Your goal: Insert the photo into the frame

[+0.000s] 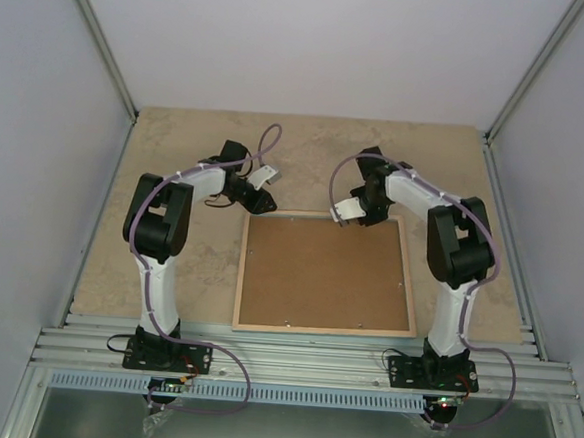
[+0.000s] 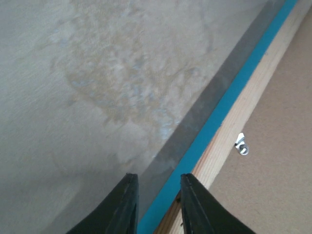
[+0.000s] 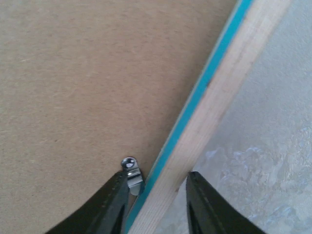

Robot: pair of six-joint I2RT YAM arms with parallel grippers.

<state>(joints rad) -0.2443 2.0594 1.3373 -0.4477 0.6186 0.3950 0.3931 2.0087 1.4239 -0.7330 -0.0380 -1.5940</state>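
Frame [image 1: 319, 330] face-down on table [image 1: 427, 158], long axis left-right; photo not in view. Your left gripper [image 2: 157, 181] parted at frame's far-left corner. Right gripper [image 3: 155, 176] straddles frame's far rail; cannot tell if clamped.

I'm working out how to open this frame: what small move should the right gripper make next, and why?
Probably nudge the small metal tab sideways off the brown hardboard backing panel: the right gripper straddles the turquoise-fronted wooden frame right beside it, and that tab lies on the panel.

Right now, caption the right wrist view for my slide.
Right gripper straddling the frame edge, one finger beside a metal clip on the brown backing.
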